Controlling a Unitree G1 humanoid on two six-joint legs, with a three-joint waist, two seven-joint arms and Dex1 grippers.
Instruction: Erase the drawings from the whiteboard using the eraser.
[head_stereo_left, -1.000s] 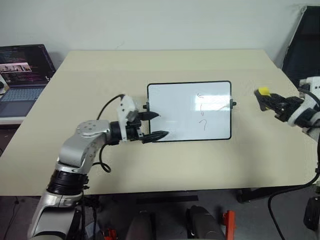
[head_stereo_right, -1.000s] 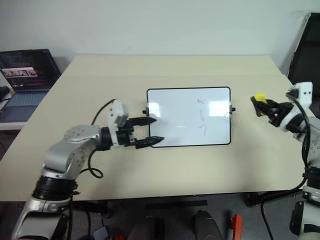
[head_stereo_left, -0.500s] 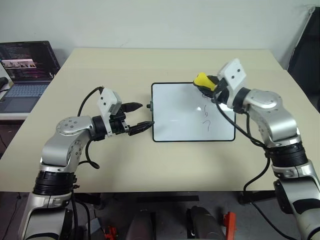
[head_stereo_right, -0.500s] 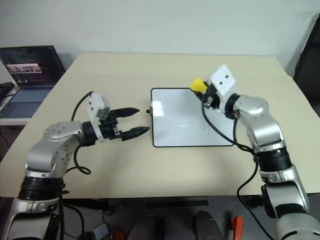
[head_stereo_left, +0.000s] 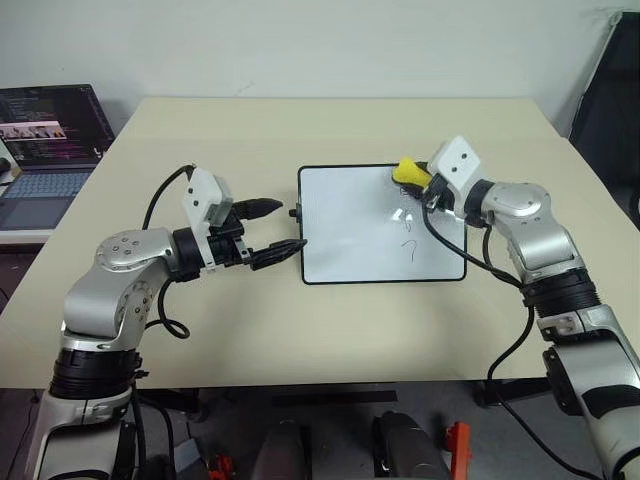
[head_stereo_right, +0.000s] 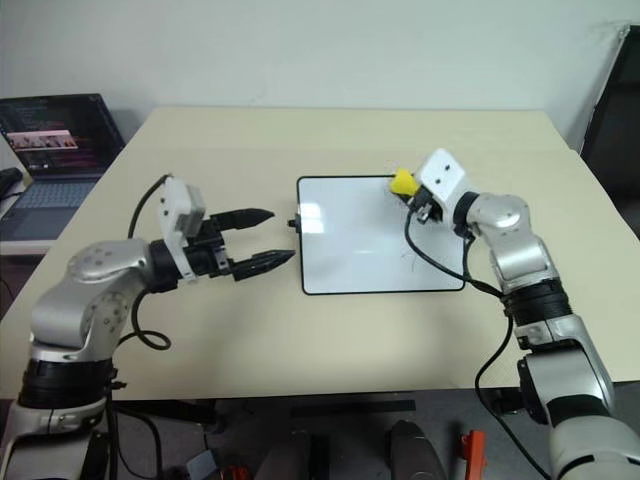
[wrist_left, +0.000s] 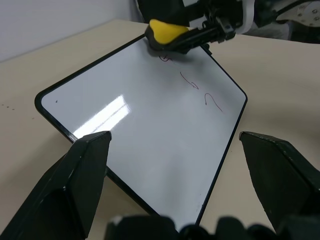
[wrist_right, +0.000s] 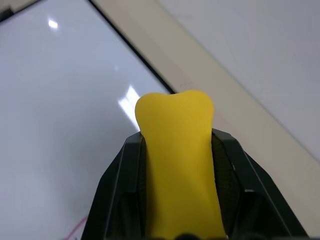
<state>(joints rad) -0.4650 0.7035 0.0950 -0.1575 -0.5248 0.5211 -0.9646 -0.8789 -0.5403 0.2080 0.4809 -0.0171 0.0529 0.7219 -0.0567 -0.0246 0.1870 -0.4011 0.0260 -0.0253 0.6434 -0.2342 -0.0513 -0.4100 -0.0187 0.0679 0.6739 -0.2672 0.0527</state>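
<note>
While the right hand (head_stereo_left: 418, 183) pinches the eraser (head_stereo_left: 408, 170), drawings (head_stereo_left: 406, 232) mark the whiteboard (head_stereo_left: 345, 235).

Head views look down over the whiteboard (head_stereo_left: 382, 223); both wrist views face it close.

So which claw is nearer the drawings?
Right. The right claw holds the eraser just beside the drawings; the left claw sits off the whiteboard's opposite edge.
</note>
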